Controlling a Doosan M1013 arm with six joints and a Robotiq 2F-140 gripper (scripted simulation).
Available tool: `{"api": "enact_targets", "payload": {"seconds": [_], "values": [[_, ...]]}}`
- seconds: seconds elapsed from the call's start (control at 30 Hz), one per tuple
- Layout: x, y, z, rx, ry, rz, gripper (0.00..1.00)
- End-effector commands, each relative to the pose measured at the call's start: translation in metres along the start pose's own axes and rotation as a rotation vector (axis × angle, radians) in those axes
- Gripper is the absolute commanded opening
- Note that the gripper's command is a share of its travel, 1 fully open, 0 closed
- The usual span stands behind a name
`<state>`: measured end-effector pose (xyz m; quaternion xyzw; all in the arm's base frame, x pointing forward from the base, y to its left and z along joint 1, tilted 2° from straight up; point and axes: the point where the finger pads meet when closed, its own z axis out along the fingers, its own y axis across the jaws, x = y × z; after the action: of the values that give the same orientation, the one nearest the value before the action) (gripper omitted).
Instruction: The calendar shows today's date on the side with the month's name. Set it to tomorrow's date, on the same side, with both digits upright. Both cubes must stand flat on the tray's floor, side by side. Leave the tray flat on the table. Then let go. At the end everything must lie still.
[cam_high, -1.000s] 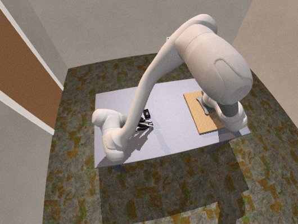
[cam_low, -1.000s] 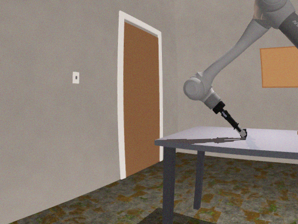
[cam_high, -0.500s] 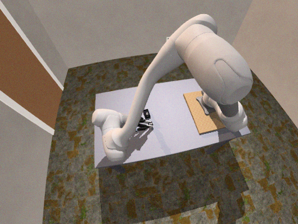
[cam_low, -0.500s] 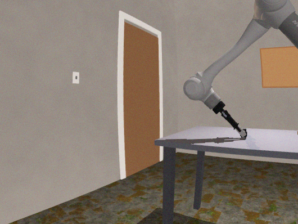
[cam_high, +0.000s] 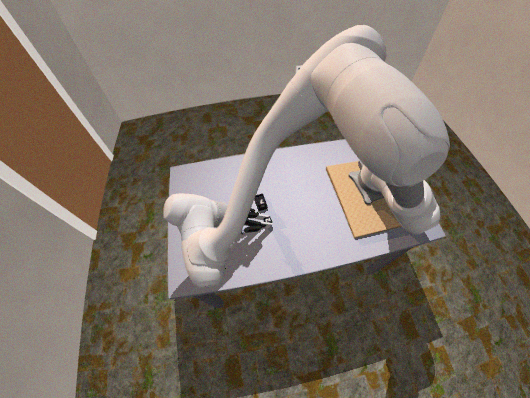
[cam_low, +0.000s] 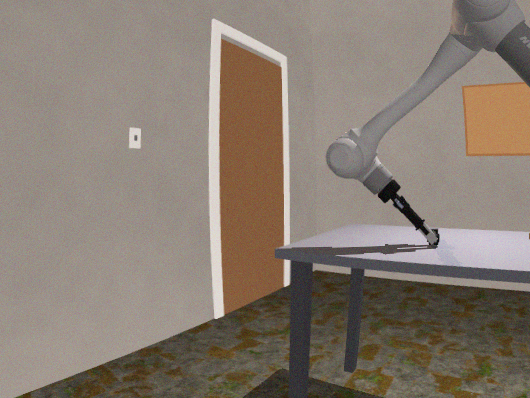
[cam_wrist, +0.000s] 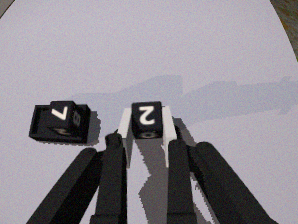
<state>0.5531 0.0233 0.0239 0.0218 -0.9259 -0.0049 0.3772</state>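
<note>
In the wrist view a black cube with a white 2 on top (cam_wrist: 147, 119) sits between my gripper's white finger pads. The gripper is shut on this cube, low over the grey table. I cannot tell whether the cube touches the table. A second black cube with a white 7 on top (cam_wrist: 60, 121) lies in the black tray just left of the fingers, apart from them. In the top view the gripper (cam_high: 257, 221) and the second cube (cam_high: 261, 201) show near the table's middle left. The exterior view shows the gripper (cam_low: 432, 240) tilted down at the table. The tray is in view.
The arm's wrist (cam_high: 197, 235) hangs over the table's left end.
</note>
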Motion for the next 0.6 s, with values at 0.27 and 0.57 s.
{"api": "enact_targets", "payload": {"seconds": [0.27, 0.57], "values": [[-0.0026, 0.0000, 0.0026, 0.000, 0.000, 0.000, 0.16], [-0.0028, 0.0000, 0.0028, 0.000, 0.000, 0.000, 0.16]]}}
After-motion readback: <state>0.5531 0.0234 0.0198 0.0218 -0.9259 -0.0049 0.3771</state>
